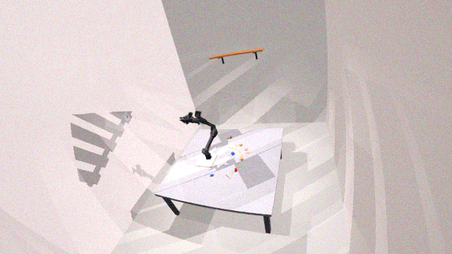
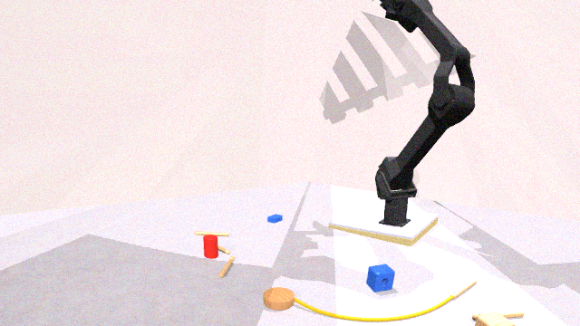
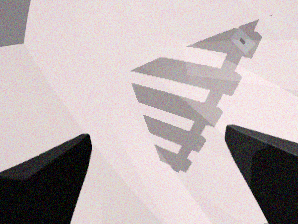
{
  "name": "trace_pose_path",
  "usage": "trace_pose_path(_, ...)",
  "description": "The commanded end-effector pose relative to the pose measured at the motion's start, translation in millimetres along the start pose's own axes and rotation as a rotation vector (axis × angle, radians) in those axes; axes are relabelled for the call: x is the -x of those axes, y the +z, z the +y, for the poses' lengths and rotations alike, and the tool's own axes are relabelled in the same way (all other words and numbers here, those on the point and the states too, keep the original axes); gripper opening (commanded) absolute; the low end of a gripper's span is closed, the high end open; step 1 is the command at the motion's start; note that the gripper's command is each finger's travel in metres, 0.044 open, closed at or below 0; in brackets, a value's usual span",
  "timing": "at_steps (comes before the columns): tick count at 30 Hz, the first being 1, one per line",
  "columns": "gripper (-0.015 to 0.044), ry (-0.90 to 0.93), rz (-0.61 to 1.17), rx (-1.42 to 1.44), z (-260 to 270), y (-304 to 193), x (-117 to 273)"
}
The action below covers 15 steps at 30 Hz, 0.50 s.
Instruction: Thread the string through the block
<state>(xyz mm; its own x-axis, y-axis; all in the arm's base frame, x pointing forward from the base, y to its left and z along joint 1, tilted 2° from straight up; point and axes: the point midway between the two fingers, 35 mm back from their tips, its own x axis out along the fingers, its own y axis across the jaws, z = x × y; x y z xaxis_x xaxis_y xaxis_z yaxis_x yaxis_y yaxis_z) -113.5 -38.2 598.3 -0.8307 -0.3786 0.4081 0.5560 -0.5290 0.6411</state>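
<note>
The blue block (image 1: 232, 153) (image 2: 381, 278) stands on the table, with a dark round hole in one side face. The round wooden button (image 1: 241, 159) (image 2: 278, 299) lies on the table. The yellow string (image 2: 376, 319) curves from it around the block, outside the hole. The thin wooden stick (image 2: 465, 289) at the string's free end lies on the table, to the right of the block in the exterior view. My gripper (image 1: 180, 120) (image 3: 159, 137) is open and empty, raised high and far from block and stick. It is partly cut off in the exterior view.
A red cylinder (image 1: 236, 169) (image 2: 210, 246) stands among loose sticks, one of them a stick (image 2: 227, 267) in front. A flat blue piece (image 1: 212, 175) (image 2: 275, 218) lies farther back in the exterior view. A pale wooden object (image 2: 494, 320) and a stick are at the lower right edge.
</note>
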Motion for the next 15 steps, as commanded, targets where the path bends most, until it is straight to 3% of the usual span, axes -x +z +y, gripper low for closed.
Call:
trace_pose_path(1, 0.0426, 0.0, 0.0, 0.0, 0.0, 0.0, 0.0)
trace_pose_path(5, 0.044, 0.032, 0.08, 0.049, 5.2, -21.4, -9.1)
trace_pose_path(10, 0.044, 0.178, 0.329, 0.221, 29.4, -96.4, -22.8)
trace_pose_path(15, 0.044, 0.37, 0.535, 0.393, 58.8, -167.8, -11.0)
